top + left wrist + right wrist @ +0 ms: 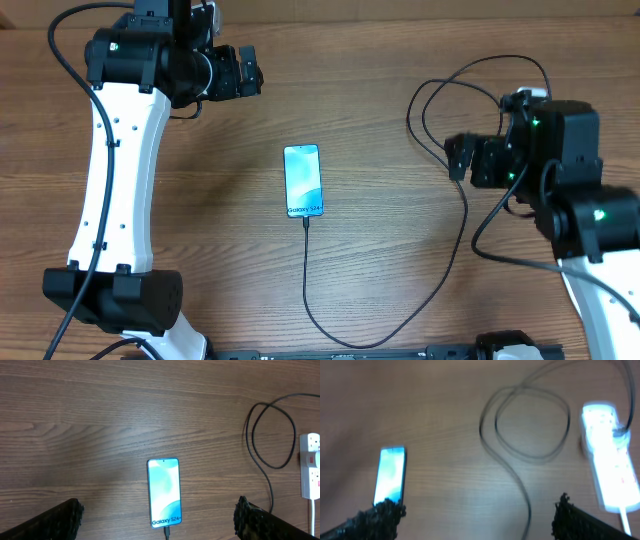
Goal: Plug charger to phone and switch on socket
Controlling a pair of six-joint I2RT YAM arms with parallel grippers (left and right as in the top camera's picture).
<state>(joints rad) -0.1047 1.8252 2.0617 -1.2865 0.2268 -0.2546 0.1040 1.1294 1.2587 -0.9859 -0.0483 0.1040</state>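
The phone (303, 181) lies flat at the table's middle, screen lit, with text at its near short edge. The black charger cable (330, 325) has its tip in the phone's near edge, loops along the front and runs up the right side to a coil (450, 100). The phone also shows in the left wrist view (164, 492) and the right wrist view (390, 476). The white socket strip shows at the right in the left wrist view (311, 466) and blurred in the right wrist view (610, 455); overhead, my right arm hides most of it. My left gripper (159, 522) is open, high above the table, behind and left of the phone. My right gripper (476, 520) is open, above the cable.
The cable coil (272, 435) lies left of the strip on the wooden table (200, 230). The strip's white cord (313, 520) trails toward the front. The left arm's base (115, 295) stands at the front left, the right arm's body (590, 215) at the right.
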